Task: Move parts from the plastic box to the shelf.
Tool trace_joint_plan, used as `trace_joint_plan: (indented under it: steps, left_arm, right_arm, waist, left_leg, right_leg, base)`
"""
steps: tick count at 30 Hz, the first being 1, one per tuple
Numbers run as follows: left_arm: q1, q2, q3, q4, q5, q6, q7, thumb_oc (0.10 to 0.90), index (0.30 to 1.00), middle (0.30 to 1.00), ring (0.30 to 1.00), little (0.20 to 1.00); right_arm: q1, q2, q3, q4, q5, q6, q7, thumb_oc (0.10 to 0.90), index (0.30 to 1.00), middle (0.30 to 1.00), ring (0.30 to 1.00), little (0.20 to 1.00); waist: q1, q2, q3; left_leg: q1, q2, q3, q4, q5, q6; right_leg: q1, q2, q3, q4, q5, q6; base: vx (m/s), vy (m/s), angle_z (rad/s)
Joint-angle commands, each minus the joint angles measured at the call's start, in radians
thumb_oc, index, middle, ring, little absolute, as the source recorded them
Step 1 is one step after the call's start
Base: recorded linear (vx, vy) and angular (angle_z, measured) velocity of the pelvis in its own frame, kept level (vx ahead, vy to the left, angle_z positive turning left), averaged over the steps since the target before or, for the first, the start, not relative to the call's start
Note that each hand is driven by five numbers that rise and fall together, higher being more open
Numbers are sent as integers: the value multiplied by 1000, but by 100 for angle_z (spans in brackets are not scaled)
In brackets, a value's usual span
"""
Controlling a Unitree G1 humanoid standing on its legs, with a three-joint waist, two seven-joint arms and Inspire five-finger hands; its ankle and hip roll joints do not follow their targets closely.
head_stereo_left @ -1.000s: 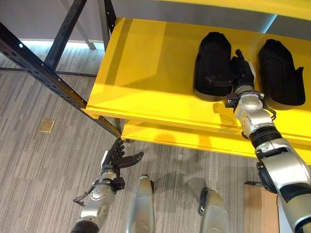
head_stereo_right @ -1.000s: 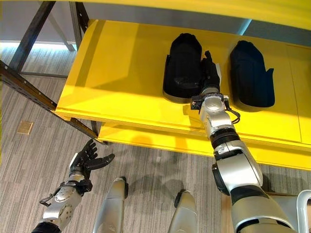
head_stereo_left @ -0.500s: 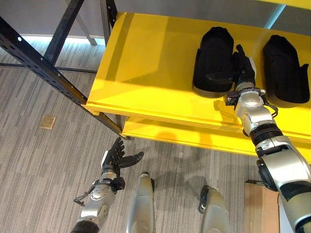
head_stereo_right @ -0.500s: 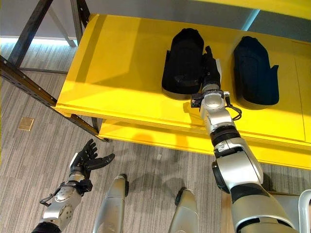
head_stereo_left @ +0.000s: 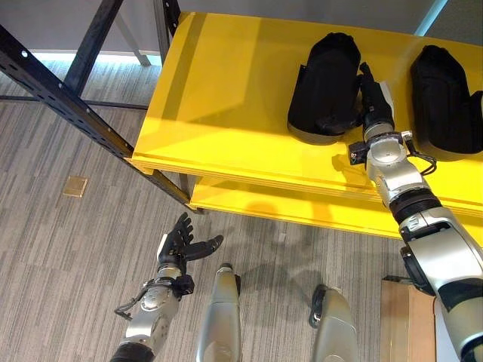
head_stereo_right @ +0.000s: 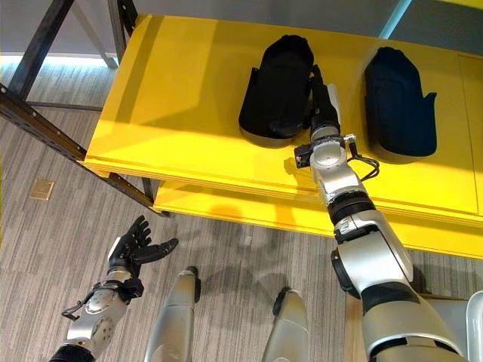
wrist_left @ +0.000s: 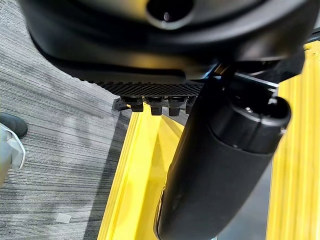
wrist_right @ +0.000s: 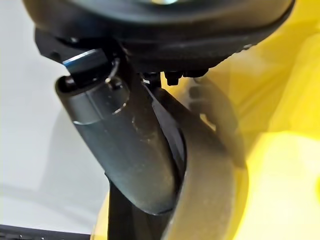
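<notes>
Two black parts [head_stereo_left: 326, 89] on shelf [head_stereo_left: 226, 105]; my right hand [head_stereo_left: 375, 102] touches nearer one, grip unclear. Careless pull-out may drag it off edge.

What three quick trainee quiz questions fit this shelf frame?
1. True or false: two black parts lie on the yellow shelf.
2. Which hand is at the left black part? A) left hand B) right hand
3. Fill in: the left hand hangs over the ____.

Key:
1. True; the second is the right black part.
2. B: the right hand lies against its side.
3. Floor, fingers spread, holding nothing.
</notes>
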Motion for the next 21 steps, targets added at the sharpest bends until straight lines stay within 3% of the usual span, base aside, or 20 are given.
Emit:
trace_joint_plan:
  steps: [1, 21]
  left_arm:
    - [-39, 39, 29, -92, -22, -113, 26, 900, 1000, 1000, 1000, 1000]
    - [-29, 40, 40, -101, -26, -115, 20, 900, 1000, 1000, 1000, 1000]
  right_arm:
    - [-119, -8, 9, 1, -16, -37, 15, 900, 1000, 1000, 1000, 1000]
    - [-112, -9, 18, -16, -43, -35, 20, 900, 1000, 1000, 1000, 1000]
  waist:
    - [20, -10, 2]
    - [22, -14, 12]
  left_leg:
    - [-28, 5, -42, -9, 6, 49]
    - [-41, 0, -50, -8, 15, 48]
  right_leg:
    - [93, 3, -6, 0, -33, -58]
    - [82, 1, -10, 9, -29, -60]
  base:
    - [0, 0, 0]
    - [-2, -1, 0]
